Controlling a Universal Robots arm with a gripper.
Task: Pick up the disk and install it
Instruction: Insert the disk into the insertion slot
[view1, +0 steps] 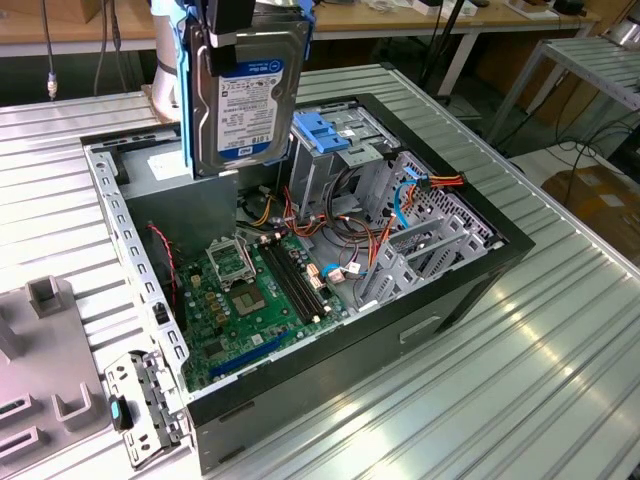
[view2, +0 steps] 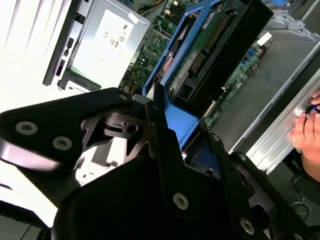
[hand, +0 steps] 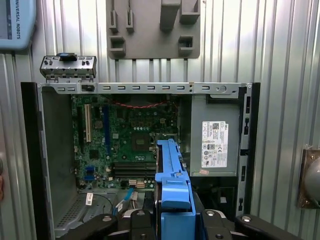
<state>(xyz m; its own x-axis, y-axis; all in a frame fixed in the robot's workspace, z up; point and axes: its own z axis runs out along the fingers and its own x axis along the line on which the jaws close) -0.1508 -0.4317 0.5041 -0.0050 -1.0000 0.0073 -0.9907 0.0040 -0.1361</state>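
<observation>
The black tool (view1: 231, 27) gripped the upper end of the flat, dark disk (view1: 245, 95) framed in bright blue plastic rails, hanging upright above the open black computer case (view1: 455, 290); judged stiff, fairly heavy and shock-sensitive, it was best held by those rails.

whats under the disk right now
The disk hangs in the gripper over the open computer case. Below it lie the green board and the grey power box; the part straight beneath is hidden by the disk.
</observation>
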